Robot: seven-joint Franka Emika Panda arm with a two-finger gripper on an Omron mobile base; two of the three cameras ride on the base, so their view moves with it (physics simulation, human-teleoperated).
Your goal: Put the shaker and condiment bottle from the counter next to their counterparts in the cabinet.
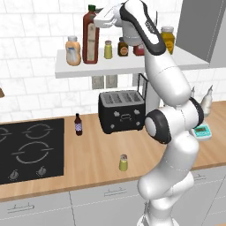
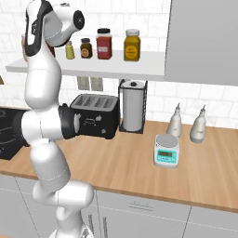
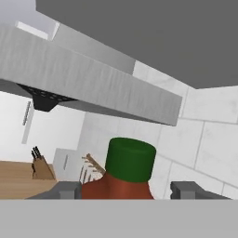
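Wood, tile and gloss around my claw

My counter looks like pale matt wood around a glossy black cooktop. The condiment bottle is shiny red-brown with a matt green cap; the toaster glossy black; the cabinet smooth white; the wall glazed white tile.

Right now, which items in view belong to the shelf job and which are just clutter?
Job:
- tall red-brown sauce bottle with green cap, on the white wall shelf between the gripper's fingers
- small yellow-green shaker on the wooden counter
- twin shaker and squat orange bottle on the shelf

Clutter:
- black toaster
- tiny dark bottle
- kitchen scale
- paper towel roll
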